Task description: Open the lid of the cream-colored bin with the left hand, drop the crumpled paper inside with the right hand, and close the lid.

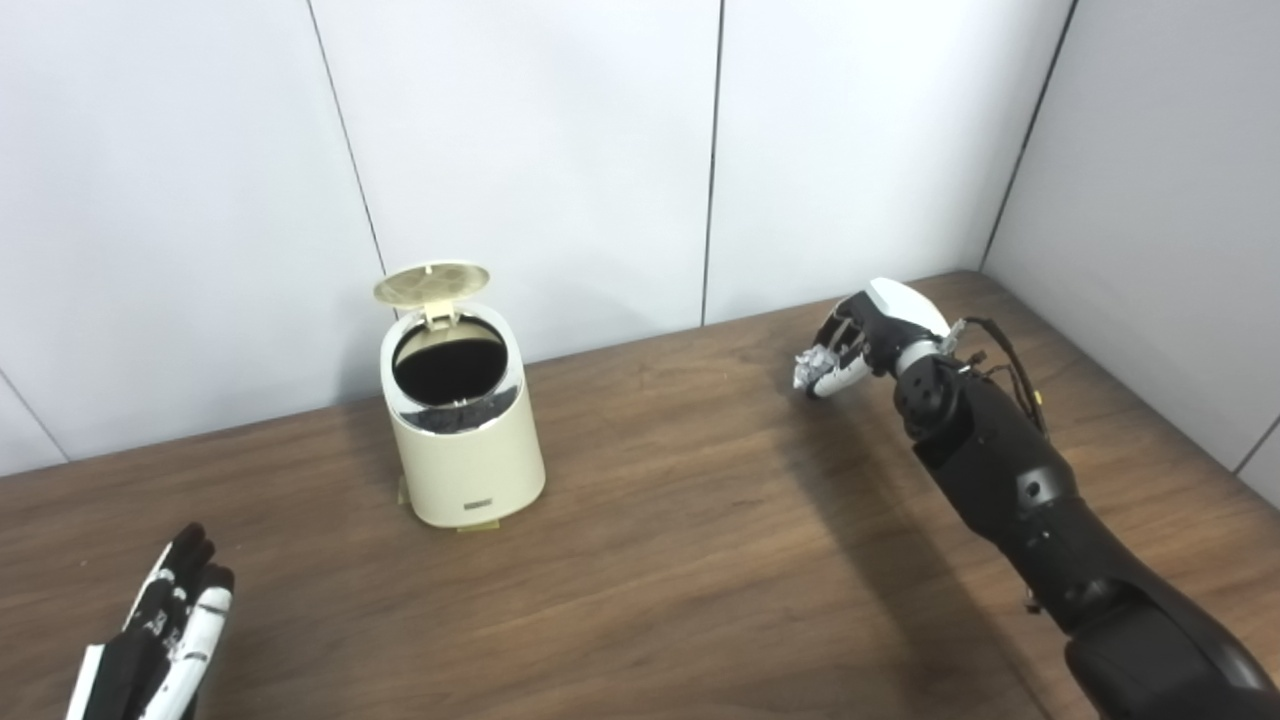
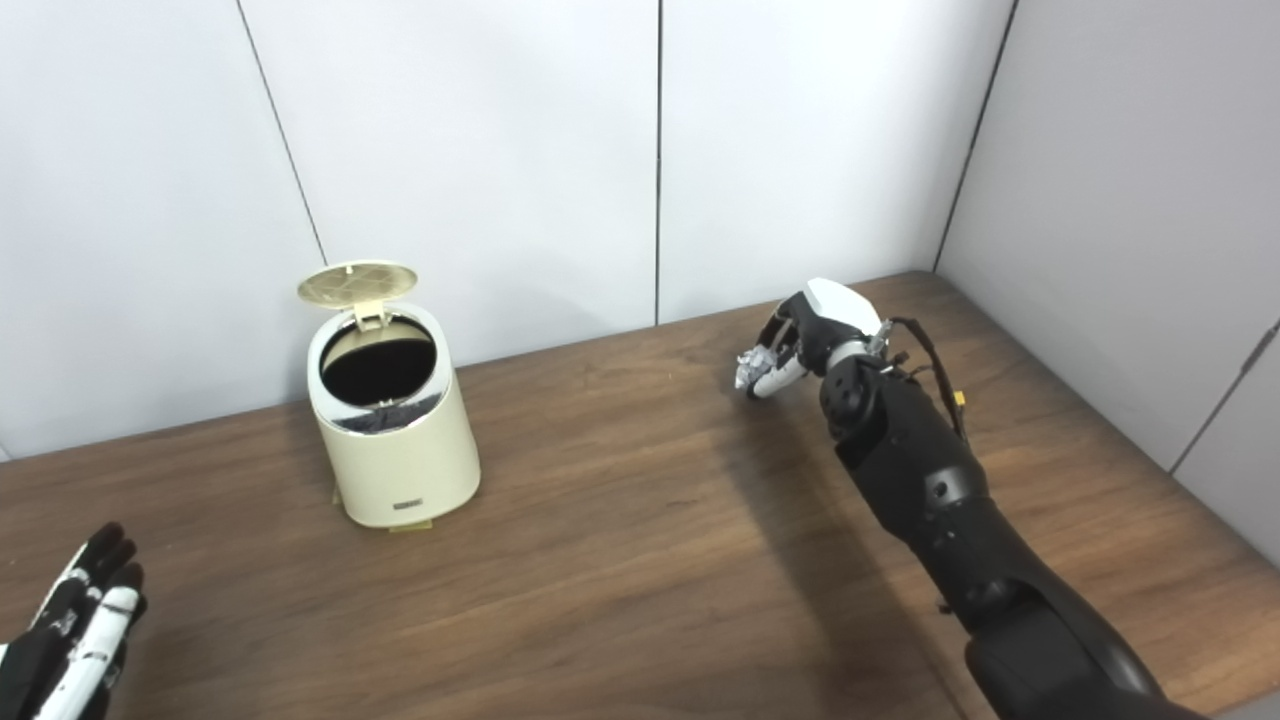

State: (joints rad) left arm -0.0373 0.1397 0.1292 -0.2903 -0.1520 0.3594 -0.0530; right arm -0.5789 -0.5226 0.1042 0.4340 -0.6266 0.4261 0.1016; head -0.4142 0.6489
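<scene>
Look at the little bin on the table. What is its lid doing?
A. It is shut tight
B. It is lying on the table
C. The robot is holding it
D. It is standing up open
D, the lid stands up at the back of the cream-colored bin, whose dark inside shows, while the left hand sits low and apart from it.

I see a dark wood-grain tabletop (image 1: 700,560) running back to the wall panels. Only the cream bin (image 1: 463,440) stands on it, left of centre, lid (image 1: 431,283) up.
</scene>
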